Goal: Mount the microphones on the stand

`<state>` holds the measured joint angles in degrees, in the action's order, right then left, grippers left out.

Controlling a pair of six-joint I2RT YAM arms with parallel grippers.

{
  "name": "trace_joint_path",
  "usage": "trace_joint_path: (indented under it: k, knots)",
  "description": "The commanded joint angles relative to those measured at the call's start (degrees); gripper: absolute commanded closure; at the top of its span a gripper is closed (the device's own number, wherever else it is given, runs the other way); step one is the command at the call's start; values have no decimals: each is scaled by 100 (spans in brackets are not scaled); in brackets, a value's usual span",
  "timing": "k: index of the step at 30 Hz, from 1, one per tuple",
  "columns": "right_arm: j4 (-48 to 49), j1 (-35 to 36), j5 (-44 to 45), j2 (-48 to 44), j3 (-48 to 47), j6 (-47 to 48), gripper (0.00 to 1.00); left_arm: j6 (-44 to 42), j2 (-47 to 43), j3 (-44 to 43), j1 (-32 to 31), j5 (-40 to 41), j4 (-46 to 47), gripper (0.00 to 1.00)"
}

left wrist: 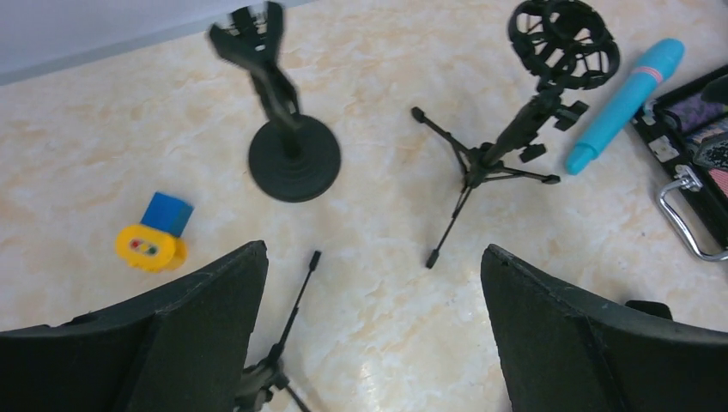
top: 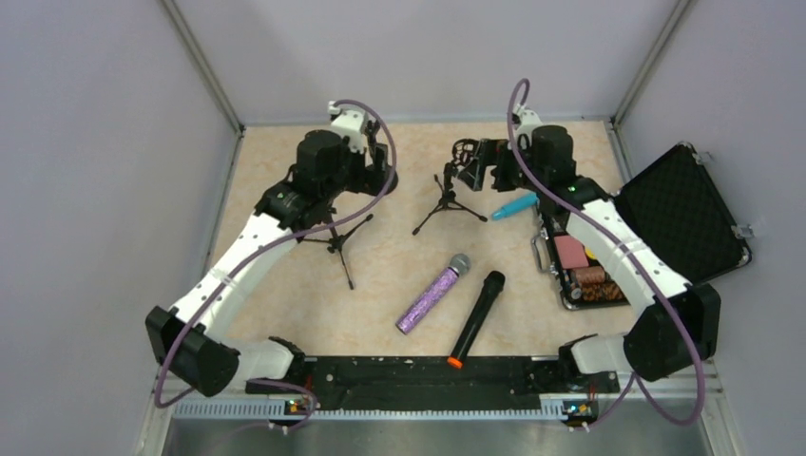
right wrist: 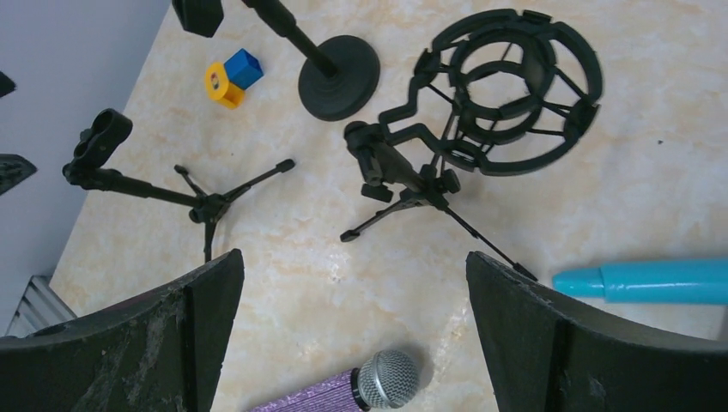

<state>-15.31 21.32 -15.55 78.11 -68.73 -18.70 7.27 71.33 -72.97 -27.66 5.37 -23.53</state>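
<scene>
Three microphones lie on the table. The glittery purple one (top: 432, 294) (right wrist: 378, 383) and the black one with an orange end (top: 477, 318) lie side by side in the middle. The light blue one (top: 514, 205) (left wrist: 627, 103) (right wrist: 652, 281) rests by the case. A tripod stand (top: 447, 198) (left wrist: 481, 167) (right wrist: 412, 190) carries a ring shock mount (left wrist: 562, 43) (right wrist: 506, 81). A second tripod stand (top: 337, 237) (right wrist: 197, 204) and a round-base stand (left wrist: 294, 156) (right wrist: 339, 75) are to its left. My left gripper (top: 380, 157) (left wrist: 373, 292) hangs open and empty above the stands. My right gripper (top: 483, 163) (right wrist: 356, 292) is open and empty near the ring shock mount.
An open black case (top: 665, 223) (left wrist: 687, 163) with small items sits at the right edge. A yellow and blue toy block (left wrist: 154, 236) (right wrist: 230, 79) lies near the round-base stand. Grey walls close in the back and sides.
</scene>
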Motion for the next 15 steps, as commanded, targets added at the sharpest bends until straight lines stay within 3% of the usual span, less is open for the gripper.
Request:
trace_joint_path:
  k: [1, 15]
  knots:
    - [413, -392, -368, -523, 285, -362, 1, -180, 755, -605, -407, -230, 287, 1]
    - [521, -1298, -682, -1237, 1150, -584, 1, -450, 3154, -2346, -1176, -789, 610, 1]
